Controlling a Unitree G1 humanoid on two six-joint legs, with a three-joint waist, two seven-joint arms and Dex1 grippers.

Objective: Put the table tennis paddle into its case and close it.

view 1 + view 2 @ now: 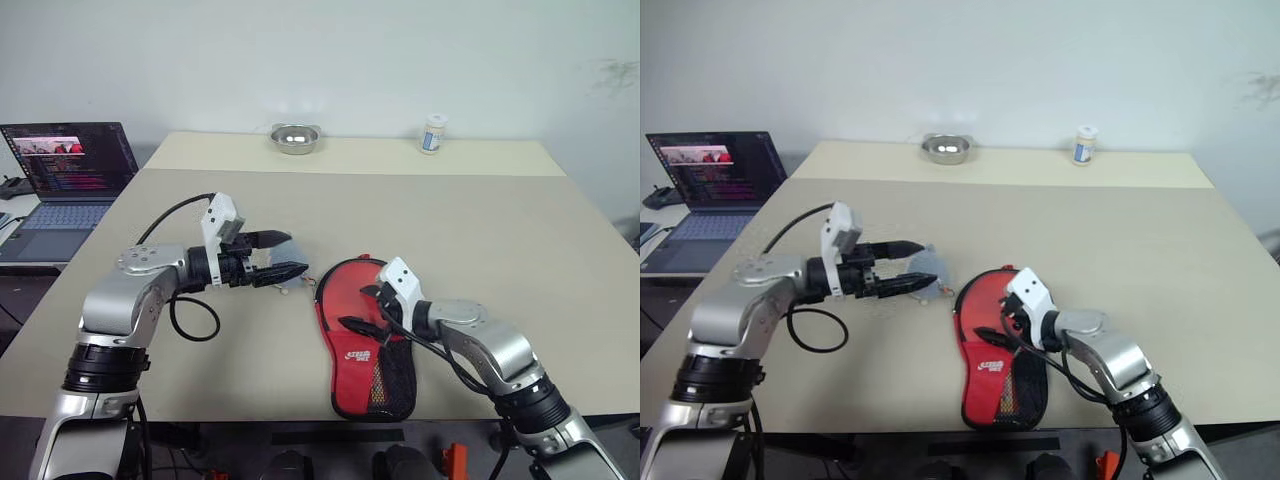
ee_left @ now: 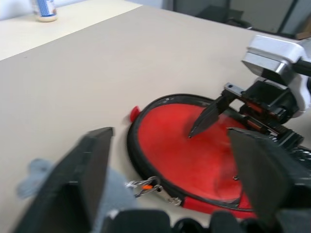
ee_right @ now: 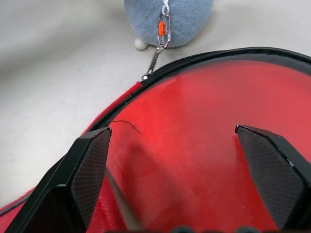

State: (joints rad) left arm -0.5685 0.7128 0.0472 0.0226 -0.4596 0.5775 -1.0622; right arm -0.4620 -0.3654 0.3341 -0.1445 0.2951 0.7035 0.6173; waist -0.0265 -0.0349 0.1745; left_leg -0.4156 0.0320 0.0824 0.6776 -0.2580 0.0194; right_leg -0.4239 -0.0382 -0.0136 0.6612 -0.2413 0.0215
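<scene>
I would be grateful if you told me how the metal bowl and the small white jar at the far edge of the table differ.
The bowl is shiny metal, low and wide, with an open top; the jar is white with a blue label, taller than wide, and capped. The bowl stands further to the robot's left, the jar to its right. Both stand upright at the far edge of the table, apart from each other and from the grippers.

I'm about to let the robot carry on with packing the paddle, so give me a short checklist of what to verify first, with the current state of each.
1. Left gripper open: ok.
2. Right gripper open: ok.
3. Case flat on the table: ok.
4. Right gripper over the case's round end: ok.
5. Paddle inside the case: cannot tell.
6. Zip shut around the edge: cannot tell; the zip pull with its grey charm sits at the round end.
</scene>
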